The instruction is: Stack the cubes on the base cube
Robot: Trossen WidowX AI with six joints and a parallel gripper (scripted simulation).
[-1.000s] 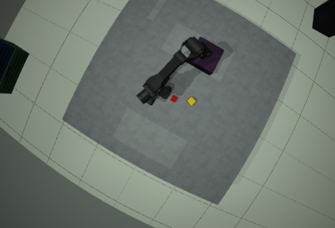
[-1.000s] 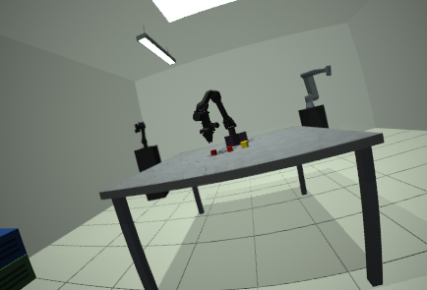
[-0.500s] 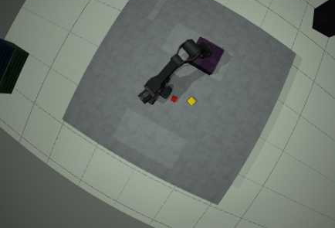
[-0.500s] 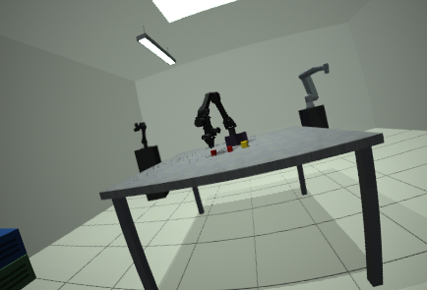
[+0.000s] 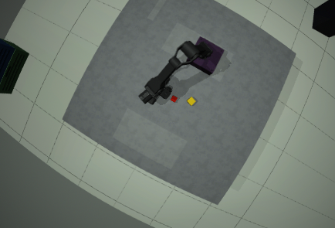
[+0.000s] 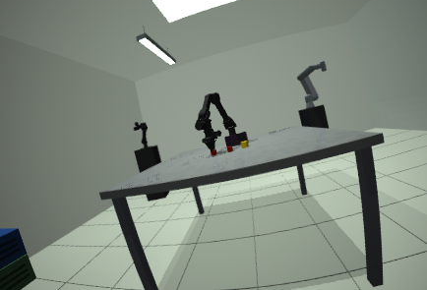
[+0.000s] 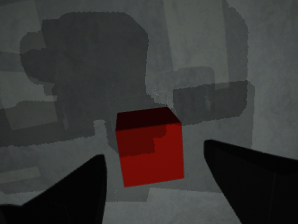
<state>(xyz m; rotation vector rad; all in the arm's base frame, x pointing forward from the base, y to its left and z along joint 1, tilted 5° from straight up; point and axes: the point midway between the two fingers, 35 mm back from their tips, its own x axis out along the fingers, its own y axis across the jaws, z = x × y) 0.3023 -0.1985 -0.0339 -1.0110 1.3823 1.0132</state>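
Observation:
One red cube [image 6: 213, 152] [image 7: 152, 155] rests on the table between the fingers of my gripper [image 6: 212, 149] [image 7: 155, 155]. In the wrist view the gripper is open, with a gap between each fingertip and the cube. In the top view the arm hides this cube and the fingertips. The other red cube [image 5: 174, 99] [image 6: 229, 149] lies on the table between the first cube and the larger yellow cube [image 5: 191, 101] [image 6: 244, 144], which appears to be the base. Nothing rests on the yellow cube. The second red cube and the yellow cube are apart.
The arm's purple mounting block [image 5: 216, 58] [image 6: 236, 139] stands on the grey table [image 5: 231, 131] [image 6: 305, 148] behind the cubes. The arm reaches from it over the first cube. Other robots on black pedestals [image 6: 148, 157] [image 6: 314, 117] stand beyond the table.

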